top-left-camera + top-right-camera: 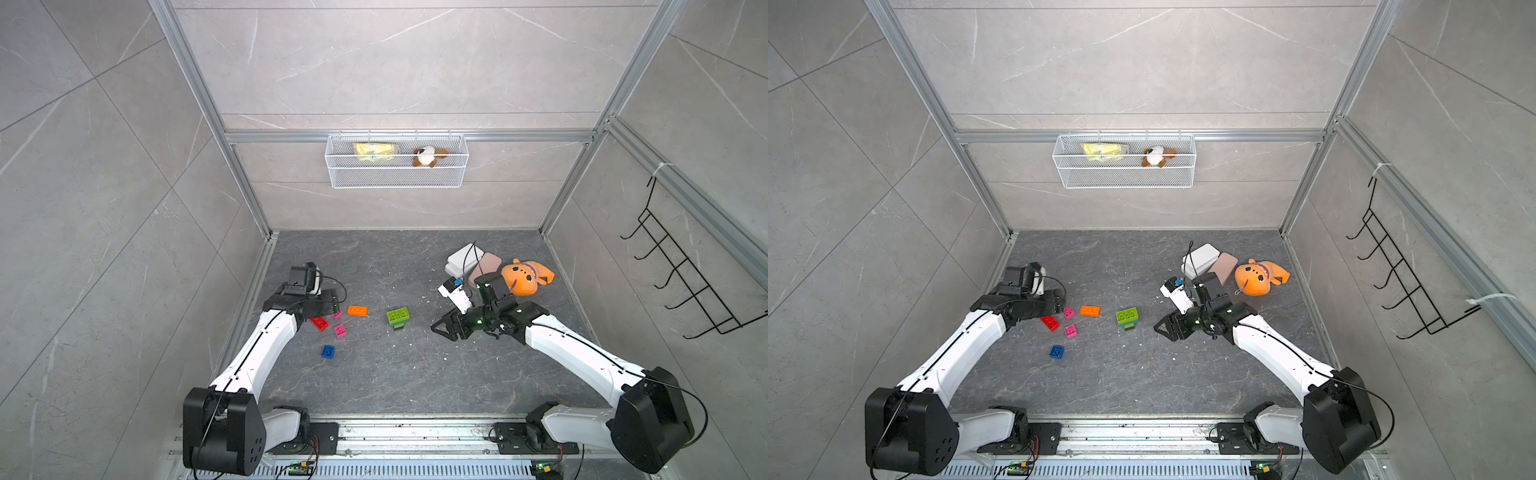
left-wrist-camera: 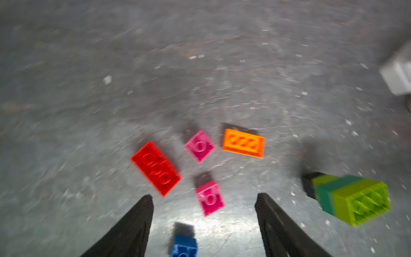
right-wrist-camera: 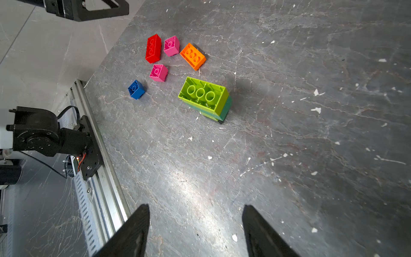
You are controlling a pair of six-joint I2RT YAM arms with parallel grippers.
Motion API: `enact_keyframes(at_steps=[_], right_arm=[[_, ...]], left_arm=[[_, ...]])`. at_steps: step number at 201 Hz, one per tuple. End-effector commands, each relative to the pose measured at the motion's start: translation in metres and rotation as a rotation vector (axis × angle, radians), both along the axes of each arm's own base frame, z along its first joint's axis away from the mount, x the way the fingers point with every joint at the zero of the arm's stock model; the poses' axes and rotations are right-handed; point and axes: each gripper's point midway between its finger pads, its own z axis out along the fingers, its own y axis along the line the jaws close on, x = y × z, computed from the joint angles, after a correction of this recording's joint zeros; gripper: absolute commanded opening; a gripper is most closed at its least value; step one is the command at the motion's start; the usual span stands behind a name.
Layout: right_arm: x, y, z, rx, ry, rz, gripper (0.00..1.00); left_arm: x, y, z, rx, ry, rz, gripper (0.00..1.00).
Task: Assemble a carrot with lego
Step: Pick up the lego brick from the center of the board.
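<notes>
The partial carrot (image 1: 398, 318) (image 3: 204, 98) stands mid-table: a lime brick on top, dark green and lime below, black at the bottom. Loose lego lies to its left: an orange brick (image 1: 357, 310), a red brick (image 1: 318, 323), two pink bricks (image 1: 340, 330) (image 2: 200, 146) and a blue brick (image 1: 328, 351). My left gripper (image 1: 330, 300) (image 2: 204, 197) hovers open above these bricks with nothing between its fingers; its wrist view is blurred. My right gripper (image 1: 442, 328) (image 3: 195, 207) stands open and empty to the right of the carrot, apart from it.
White cases (image 1: 465, 257), a pink case (image 1: 487, 266) and an orange plush toy (image 1: 525, 278) lie at the back right behind my right arm. A wire basket (image 1: 397, 176) hangs on the back wall. A black hook rack (image 1: 685, 286) is on the right wall.
</notes>
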Motion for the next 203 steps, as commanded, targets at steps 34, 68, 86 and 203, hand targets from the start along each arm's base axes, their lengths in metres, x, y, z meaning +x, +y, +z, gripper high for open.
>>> enact_keyframes(at_steps=[34,68,86,203], right_arm=[[0.012,0.011,0.011,0.01,-0.05,0.02,0.69],[0.012,0.011,0.007,-0.001,-0.05,0.028,0.69],[0.012,0.011,0.006,-0.003,-0.05,0.029,0.69],[0.012,0.014,-0.001,-0.002,-0.031,0.038,0.69]], left_arm=[[0.001,0.051,-0.039,-0.014,0.042,0.362,0.82],[0.019,0.036,-0.058,-0.124,0.068,0.383,0.81],[0.024,0.036,-0.065,-0.137,0.065,0.407,0.81],[0.019,0.028,-0.103,-0.07,0.147,0.413,0.58]])
